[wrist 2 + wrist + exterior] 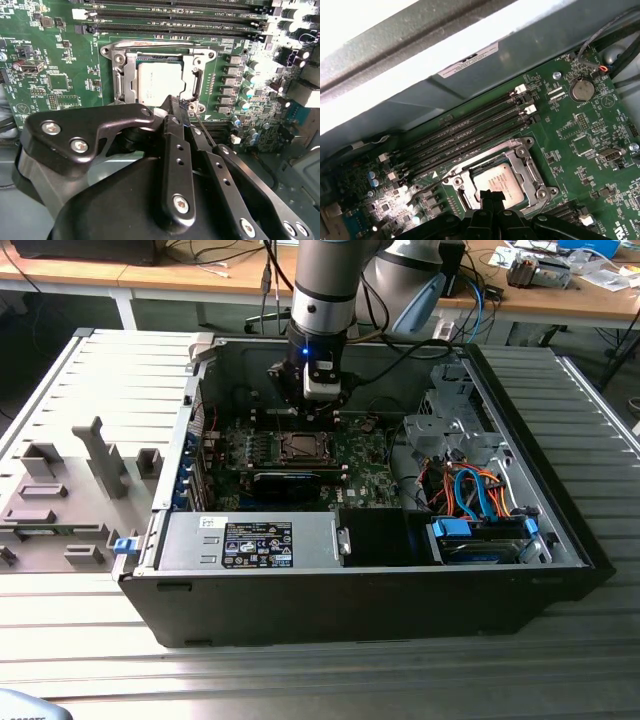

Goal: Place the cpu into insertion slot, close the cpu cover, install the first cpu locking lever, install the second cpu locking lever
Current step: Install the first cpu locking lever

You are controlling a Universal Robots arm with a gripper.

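The black two-fingered end effector (pixel 178 107) hangs low over the green circuit board (pixel 60 75) inside the open black computer case (pixel 560 540), which lies on its side on the ribbed grey metal counter (pixel 110 370). In both wrist views its slim fingertips sit pressed together, with nothing clamped between them, right at the edge of the socket.

The small flat square cpu with a dull silver-grey top (pixel 160 82) lies flat in the square insertion slot (pixel 192 82). The thin silvery metal cpu cover with its large square window (pixel 120 75) is folded down around the chip, so the metal top shows through the window; in the first wrist view the same cpu (pixel 497 180) lies inside its frame (pixel 532 170).

In the second wrist view the closed tips touch or nearly touch the socket's rim at about 5 o'clock from the chip, beside a thin wire lever (pixel 202 127) that slants away from that corner. The long black memory slots (pixel 170 22) run at 12 o'clock from the socket.

In the exterior view the end effector (pixel 318 415) stands at 12 o'clock from the socket (pixel 299 447), just above it.
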